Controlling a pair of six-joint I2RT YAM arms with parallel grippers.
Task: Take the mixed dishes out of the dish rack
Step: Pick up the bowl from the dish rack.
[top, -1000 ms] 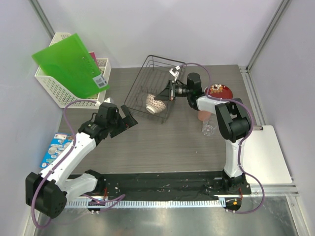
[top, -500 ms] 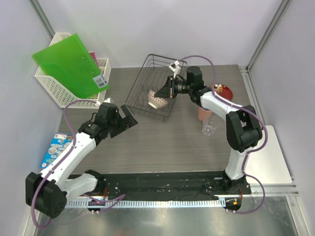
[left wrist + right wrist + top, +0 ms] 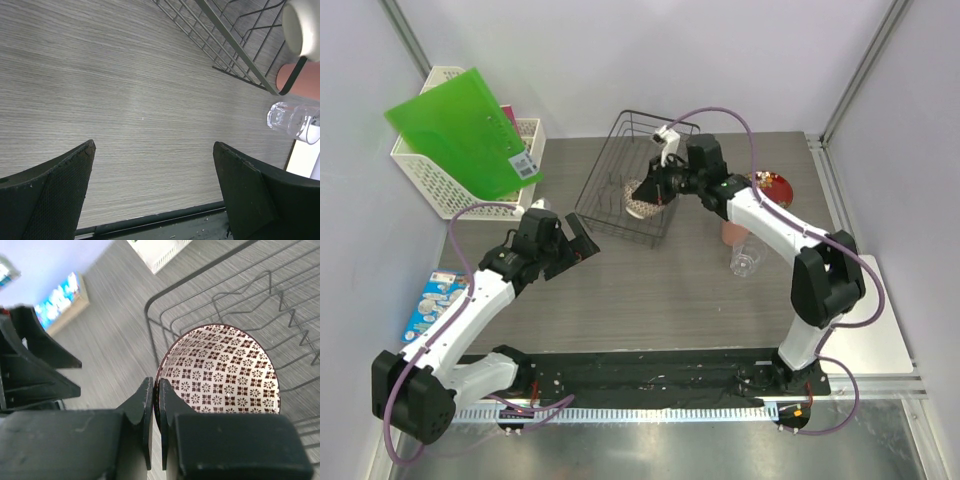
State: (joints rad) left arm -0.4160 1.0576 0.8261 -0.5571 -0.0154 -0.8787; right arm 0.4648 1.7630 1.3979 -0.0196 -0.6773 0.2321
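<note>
My right gripper (image 3: 657,188) (image 3: 156,390) is shut on the rim of the white bowl with reddish pattern (image 3: 640,200) (image 3: 220,370). It holds the bowl tilted over the near right part of the black wire dish rack (image 3: 603,218) (image 3: 240,285). The bowl's white underside (image 3: 302,25) shows beyond the rack's wires (image 3: 225,45). A pink cup (image 3: 732,232) (image 3: 305,80) and a red patterned plate (image 3: 772,186) stand on the table to the right of the rack. My left gripper (image 3: 582,240) (image 3: 155,190) hangs open over bare table, in front of the rack's near left corner.
A clear glass (image 3: 745,260) (image 3: 292,120) stands just in front of the pink cup. A white lattice basket (image 3: 420,170) with a green folder (image 3: 465,130) sits at the far left. A printed card packet (image 3: 438,300) lies at the left edge and a white board (image 3: 865,320) at the right.
The right arm has stretched out and raised the bowl a little within the rack, its gripper staying shut on the rim. The left arm has not moved.
</note>
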